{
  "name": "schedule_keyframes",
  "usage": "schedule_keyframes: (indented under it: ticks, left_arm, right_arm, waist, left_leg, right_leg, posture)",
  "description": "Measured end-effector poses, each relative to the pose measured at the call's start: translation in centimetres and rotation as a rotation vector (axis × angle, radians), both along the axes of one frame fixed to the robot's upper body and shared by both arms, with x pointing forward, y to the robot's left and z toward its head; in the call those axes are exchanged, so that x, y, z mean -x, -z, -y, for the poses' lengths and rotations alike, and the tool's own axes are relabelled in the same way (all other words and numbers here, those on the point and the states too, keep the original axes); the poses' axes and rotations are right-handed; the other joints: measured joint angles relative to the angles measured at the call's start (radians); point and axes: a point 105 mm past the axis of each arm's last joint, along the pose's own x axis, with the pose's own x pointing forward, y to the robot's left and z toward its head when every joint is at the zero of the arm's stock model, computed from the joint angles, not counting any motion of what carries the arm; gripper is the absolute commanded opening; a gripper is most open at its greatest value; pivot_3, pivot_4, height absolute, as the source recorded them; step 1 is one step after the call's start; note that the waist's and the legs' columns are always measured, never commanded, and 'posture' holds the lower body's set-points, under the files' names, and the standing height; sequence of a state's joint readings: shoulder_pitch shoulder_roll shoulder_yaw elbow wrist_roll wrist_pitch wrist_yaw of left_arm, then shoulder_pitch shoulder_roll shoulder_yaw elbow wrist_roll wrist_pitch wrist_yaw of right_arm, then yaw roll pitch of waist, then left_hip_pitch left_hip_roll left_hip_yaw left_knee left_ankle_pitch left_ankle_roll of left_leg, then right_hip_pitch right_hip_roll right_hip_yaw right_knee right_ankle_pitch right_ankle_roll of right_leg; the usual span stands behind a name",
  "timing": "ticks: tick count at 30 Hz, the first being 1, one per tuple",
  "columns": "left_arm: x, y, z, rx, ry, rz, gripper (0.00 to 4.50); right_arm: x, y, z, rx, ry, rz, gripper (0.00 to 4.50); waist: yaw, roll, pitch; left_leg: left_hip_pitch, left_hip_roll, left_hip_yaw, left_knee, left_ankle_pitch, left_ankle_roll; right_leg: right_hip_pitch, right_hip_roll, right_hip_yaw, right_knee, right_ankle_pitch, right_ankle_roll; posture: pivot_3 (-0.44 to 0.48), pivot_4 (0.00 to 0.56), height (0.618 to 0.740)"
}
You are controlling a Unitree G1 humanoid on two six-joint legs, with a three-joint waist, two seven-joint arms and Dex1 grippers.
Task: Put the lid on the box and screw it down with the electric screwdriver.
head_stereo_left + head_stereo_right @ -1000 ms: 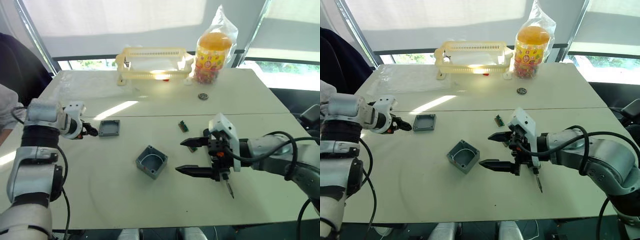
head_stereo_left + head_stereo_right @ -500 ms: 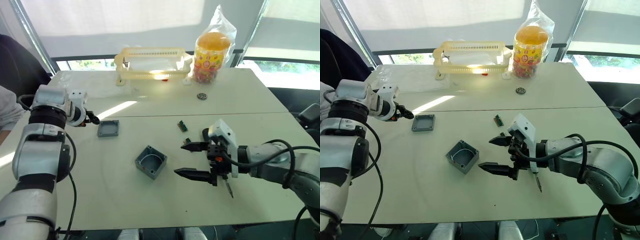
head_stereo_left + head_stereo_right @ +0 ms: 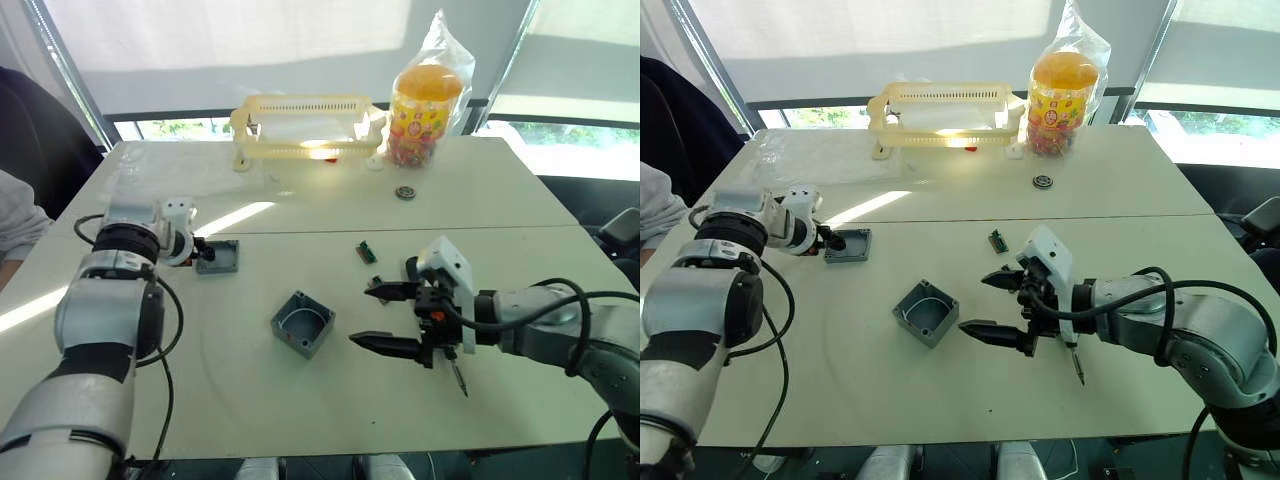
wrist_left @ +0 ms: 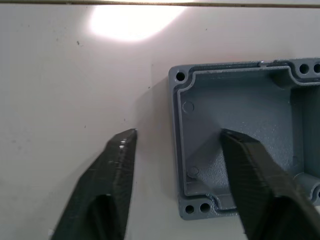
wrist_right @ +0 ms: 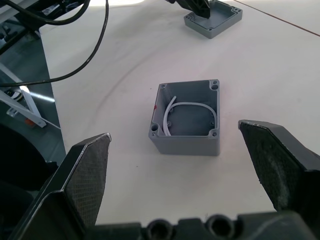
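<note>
Left gripper (image 4: pixel 175 142) has advanced since the earlier frame; its open fingers now straddle one wall of the flat grey plastic lid (image 3: pixel 218 256). Right gripper (image 3: pixel 378 316) hangs open beside the grey cube-like box (image 5: pixel 186 118), which holds a white wire (image 5: pixel 192 106).

One lid (image 3: pixel 218 256), one box (image 3: pixel 302 323) — two circuit boards (image 3: pixel 367 252), one basket (image 3: pixel 305 123).

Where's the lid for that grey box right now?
The lid lies on the table's left side, rim up, at the open left gripper, up and left of the box.
</note>
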State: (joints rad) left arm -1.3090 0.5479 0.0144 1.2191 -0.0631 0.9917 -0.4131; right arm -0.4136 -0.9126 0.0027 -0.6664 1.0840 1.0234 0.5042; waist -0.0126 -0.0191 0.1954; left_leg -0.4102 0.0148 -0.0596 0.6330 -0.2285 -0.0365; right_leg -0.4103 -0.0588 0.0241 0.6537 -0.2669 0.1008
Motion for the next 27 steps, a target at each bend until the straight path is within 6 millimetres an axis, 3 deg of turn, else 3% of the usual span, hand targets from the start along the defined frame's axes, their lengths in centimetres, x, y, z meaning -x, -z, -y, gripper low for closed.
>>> schedule_keyframes:
  ticks: [2,3,15,18,22,24,27]
  left_arm:
    - [-0.2,0.0,0.2,-0.010,0.010,0.007,0.33]
    - [-0.1,0.0,-0.1,-0.021,0.005,0.008,0.02]
    - [-0.1,-0.5,-0.6,0.001,-0.007,0.033,0.02]
    - [-1.4,-4.2,-0.3,0.063,0.082,0.297,0.02]
    - [-0.6,-13.0,3.1,0.193,0.246,0.752,0.02]
    - [0.5,-14.8,4.3,0.227,0.289,0.860,0.02]
    - [1.3,-14.5,7.0,0.302,0.369,0.899,0.02]
  right_arm:
    - [-0.1,-0.1,0.1,0.000,0.014,0.006,4.50]
    - [-0.2,-0.2,0.2,0.000,0.024,0.011,4.50]
    - [-1.0,-1.1,0.8,-0.034,0.089,0.035,4.50]
    - [-3.9,-3.9,0.7,-0.237,0.194,0.057,4.50]
    - [-7.8,-7.9,1.3,-0.467,0.340,0.063,4.50]
    - [-8.9,-8.4,0.8,-0.528,0.362,0.030,4.50]
    - [-10.4,-9.6,-0.6,-0.609,0.369,-0.014,4.50]
  waist:
    - [0.000,0.000,0.000]
    - [0.000,0.000,0.000]
    - [-0.003,0.000,0.000]
    - [-0.010,-0.001,0.000]
    - [0.002,0.000,0.000]
    - [0.002,0.000,0.000]
    - [0.001,0.000,0.000]
  left_leg:
    - [0.000,0.000,0.000,0.000,0.000,0.000]
    - [0.001,0.000,0.000,0.000,0.000,0.000]
    - [0.001,0.000,0.000,0.000,0.000,0.000]
    - [-0.001,0.001,0.001,-0.001,0.002,-0.003]
    - [-0.004,0.000,0.001,-0.002,0.004,-0.007]
    - [-0.004,-0.001,0.002,-0.001,0.004,-0.007]
    - [-0.004,-0.001,0.002,0.000,0.005,-0.008]
  right_leg:
    - [0.000,0.000,0.000,0.000,0.000,0.000]
    - [0.000,0.000,0.000,0.000,0.000,0.000]
    - [0.000,0.000,0.000,0.001,0.000,0.000]
    - [-0.003,0.000,0.001,0.003,0.001,-0.001]
    - [-0.007,-0.003,0.001,0.003,0.001,-0.002]
    - [-0.007,-0.003,0.001,0.003,0.001,-0.001]
    - [-0.007,-0.003,0.001,0.005,0.001,-0.001]
  posture:
    - [0.000,0.150,0.740]
    - [0.000,0.150,0.740]
    - [0.000,0.150,0.740]
    - [0.000,0.150,0.740]
    - [0.000,0.150,0.740]
    - [0.000,0.150,0.740]
    - [0.000,0.150,0.740]
